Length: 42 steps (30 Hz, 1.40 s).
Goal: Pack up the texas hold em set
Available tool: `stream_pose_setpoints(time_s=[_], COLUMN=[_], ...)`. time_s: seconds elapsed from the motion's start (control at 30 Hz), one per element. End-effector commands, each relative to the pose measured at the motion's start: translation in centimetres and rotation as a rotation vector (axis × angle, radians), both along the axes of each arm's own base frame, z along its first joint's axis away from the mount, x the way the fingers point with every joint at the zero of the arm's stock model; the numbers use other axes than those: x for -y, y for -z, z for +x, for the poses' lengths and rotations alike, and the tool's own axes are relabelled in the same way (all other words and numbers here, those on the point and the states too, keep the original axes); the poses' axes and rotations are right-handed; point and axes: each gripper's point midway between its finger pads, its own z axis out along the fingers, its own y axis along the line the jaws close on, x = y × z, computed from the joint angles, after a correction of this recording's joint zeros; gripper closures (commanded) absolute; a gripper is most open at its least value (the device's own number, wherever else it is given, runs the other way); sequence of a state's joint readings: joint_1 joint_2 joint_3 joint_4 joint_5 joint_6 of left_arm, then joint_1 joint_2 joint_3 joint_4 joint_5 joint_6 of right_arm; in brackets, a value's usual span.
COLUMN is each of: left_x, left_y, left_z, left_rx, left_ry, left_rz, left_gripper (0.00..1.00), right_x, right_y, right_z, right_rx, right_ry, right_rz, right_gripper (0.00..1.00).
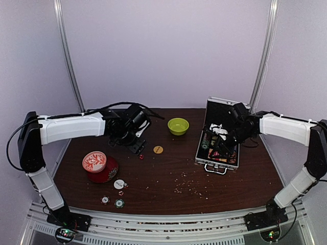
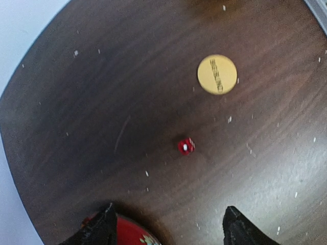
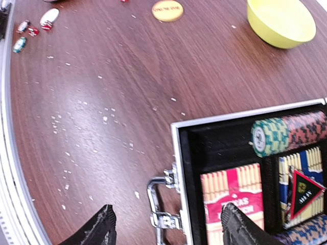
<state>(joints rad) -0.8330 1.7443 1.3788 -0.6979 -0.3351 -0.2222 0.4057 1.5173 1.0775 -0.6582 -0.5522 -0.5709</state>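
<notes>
The left gripper (image 2: 169,209), spread and empty, should centre on the tiny red die (image 2: 186,146) at its 12 o'clock, descend straight and pinch gently, while the right gripper (image 3: 167,208) hangs agape over the open silver case (image 3: 176,153) at the table's (image 1: 168,173) 3 o'clock.

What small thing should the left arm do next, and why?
Probably lower the left pincer over the tiny red die and close on it. Its fingers stand apart with nothing between them, and the die lies loose on the table just ahead, not yet in the open case.
</notes>
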Motion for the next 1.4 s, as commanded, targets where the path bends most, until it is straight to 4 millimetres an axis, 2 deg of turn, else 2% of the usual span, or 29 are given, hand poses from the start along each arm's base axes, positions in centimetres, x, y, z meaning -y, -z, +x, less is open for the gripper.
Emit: stream_pose_setpoints(time_s=[0.0,0.17,0.23,0.3,0.4,0.6,0.7,0.83,0.93,1.03,1.17,1.37], left_x=[-3.0,-5.5,-6.2,-5.9,-4.2,1.9,4.7,7.3,8.9,9.8,9.9,9.9], left_y=[1.5,3.8,4.2,4.1,3.8,2.4,2.5,3.5,4.1,4.8,6.6,8.4], left_z=[-4.4,-7.9,-8.4,-8.0,-6.2,0.2,3.1,6.1,7.2,7.9,8.5,9.0], left_rx=[-0.143,-0.266,-0.273,-0.258,-0.221,-0.133,-0.114,-0.115,-0.115,-0.117,-0.133,-0.152], left_ry=[-0.080,-0.128,-0.146,-0.147,-0.121,-0.010,0.026,0.053,0.076,0.093,0.093,0.104], left_rz=[0.002,0.039,0.045,0.040,0.029,0.011,-0.013,-0.049,-0.066,-0.068,-0.045,-0.041], left_gripper=[0.29,0.32,0.32,0.32,0.32,0.31,0.27,0.25,0.21,0.20,0.25,0.24], right_x=[-1.5,-1.6,-1.7,-1.7,-1.7,-1.4,-1.6,-1.6,-1.5,-1.5,-1.4,-1.4], right_y=[-1.3,-0.7,-0.5,-0.4,-0.2,0.4,0.4,0.6,0.6,0.8,1.2,1.7], right_z=[-0.3,-0.8,-0.8,-0.8,-0.8,-0.5,-0.5,-0.6,-0.6,-0.6,-0.5,-0.5], right_rx=[0.041,0.039,0.035,0.032,0.027,0.027,0.027,0.031,0.031,0.029,0.024,0.016], right_ry=[-0.034,-0.055,-0.064,-0.070,-0.074,-0.045,-0.045,-0.047,-0.046,-0.046,-0.043,-0.044], right_rz=[0.117,0.124,0.125,0.122,0.115,0.093,0.094,0.081,0.080,0.074,0.060,0.045], right_gripper=[0.29,0.30,0.30,0.31,0.31,0.32,0.32,0.32,0.32,0.32,0.32,0.32])
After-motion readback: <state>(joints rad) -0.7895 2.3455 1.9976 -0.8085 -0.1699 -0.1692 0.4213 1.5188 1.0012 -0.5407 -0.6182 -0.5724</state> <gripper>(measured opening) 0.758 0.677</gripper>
